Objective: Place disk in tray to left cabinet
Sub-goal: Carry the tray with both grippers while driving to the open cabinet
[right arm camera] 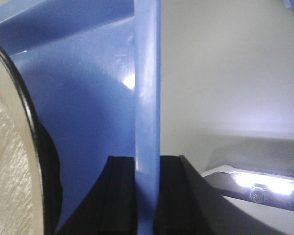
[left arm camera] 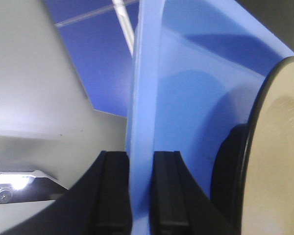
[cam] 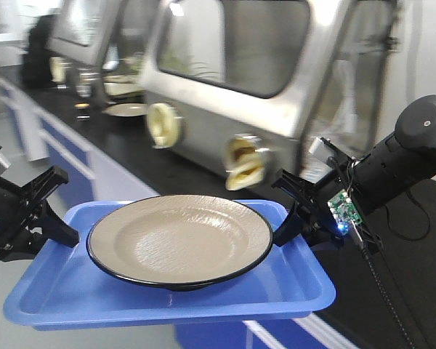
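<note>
From the front, you have the tray (cam: 73,291) held up between both tools, and the disk (cam: 180,240) lies flat in its middle, leaving only narrow blue margins far and near. Your left tool (cam: 57,224) is clamped on the left rim and your right tool (cam: 289,224) on the right rim. A steel glovebox (cam: 232,65) stands on the black worktop (cam: 149,156) close behind the tray's far edge.

At the left wrist, the black fingers (left arm camera: 112,196) pinch the rim on both sides. The disk sits to the right, with pale open floor to the left.

At the right wrist, the fingers (right arm camera: 171,196) grip the rim likewise. The disk is to the left, with clear grey space to the right.
</note>
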Controlling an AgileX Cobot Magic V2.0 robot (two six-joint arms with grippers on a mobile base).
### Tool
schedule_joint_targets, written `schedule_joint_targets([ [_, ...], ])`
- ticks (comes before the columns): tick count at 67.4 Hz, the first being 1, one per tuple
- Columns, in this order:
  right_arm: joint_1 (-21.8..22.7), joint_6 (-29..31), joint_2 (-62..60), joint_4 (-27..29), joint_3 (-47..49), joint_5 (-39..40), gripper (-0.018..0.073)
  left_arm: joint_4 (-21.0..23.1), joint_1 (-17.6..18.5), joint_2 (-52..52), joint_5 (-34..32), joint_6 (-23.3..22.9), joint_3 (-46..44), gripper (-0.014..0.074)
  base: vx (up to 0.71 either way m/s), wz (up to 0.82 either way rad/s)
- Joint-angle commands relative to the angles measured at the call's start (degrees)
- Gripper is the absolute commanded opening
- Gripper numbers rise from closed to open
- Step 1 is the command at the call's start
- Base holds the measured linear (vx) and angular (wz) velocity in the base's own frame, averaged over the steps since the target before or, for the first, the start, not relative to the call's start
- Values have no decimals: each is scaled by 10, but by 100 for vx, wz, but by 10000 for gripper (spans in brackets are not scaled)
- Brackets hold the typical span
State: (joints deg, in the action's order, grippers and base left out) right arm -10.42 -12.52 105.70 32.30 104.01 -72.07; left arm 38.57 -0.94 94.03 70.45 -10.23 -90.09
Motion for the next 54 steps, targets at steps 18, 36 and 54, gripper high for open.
schedule_joint_targets([
  [18,-10,0,-35,87,22,-12,-4,100,13,-31,13,-13,-20,-1,1,80],
  [36,-10,0,-35,87,22,-12,-4,100,13,-31,14,-13,-20,-1,7,69],
  [54,-10,0,-35,87,22,-12,-4,100,13,-31,14,-13,-20,-1,13,58],
])
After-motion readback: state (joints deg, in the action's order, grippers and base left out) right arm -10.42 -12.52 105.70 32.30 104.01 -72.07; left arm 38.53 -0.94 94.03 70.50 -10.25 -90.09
